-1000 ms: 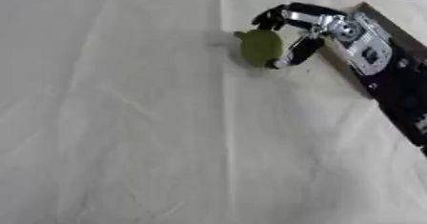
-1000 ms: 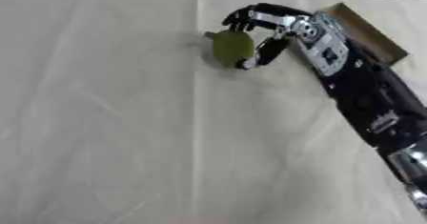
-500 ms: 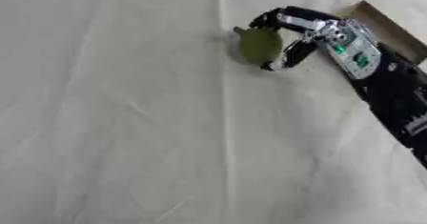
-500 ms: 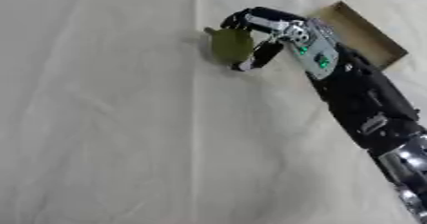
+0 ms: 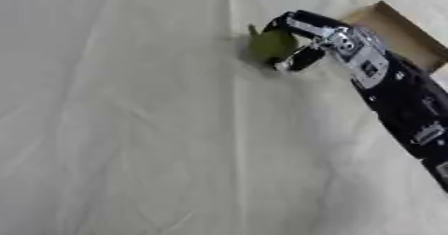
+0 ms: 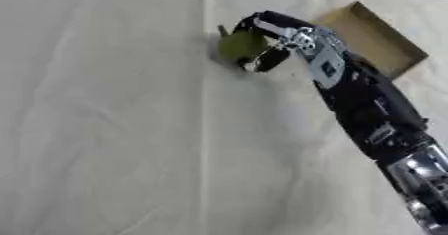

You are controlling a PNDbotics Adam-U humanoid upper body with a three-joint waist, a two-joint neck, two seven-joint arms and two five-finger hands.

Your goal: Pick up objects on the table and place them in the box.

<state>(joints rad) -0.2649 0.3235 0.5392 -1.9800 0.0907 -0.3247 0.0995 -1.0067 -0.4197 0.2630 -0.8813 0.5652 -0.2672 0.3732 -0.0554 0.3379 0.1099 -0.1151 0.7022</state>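
Since a second ago the right hand [image 6: 278,41] has barely moved, with the green object [image 6: 238,45] still caught in its fingers; more of the cardboard box now shows behind the forearm than it did then, though part of that comes from the head having tilted.

The hand is curled, not spread. Its fingers arch over the top of the green object and its thumb [image 5: 302,59] comes up from below, so the object is pinched between them at the hand's leftward tip. The object is olive green and roundish, with a small stub sticking up at its top; what it is cannot be made out. A faint shadow lies on the cloth under it, yet whether it has cleared the surface or still brushes it cannot be told.

The box lies just behind the back of the hand and wrist, on the far right side, open side up, with its brown inner wall showing. The black forearm runs from the wrist down toward the lower right corner.

The pale cloth [image 5: 131,129] covering the table spreads out left and below the hand, creased in long folds.
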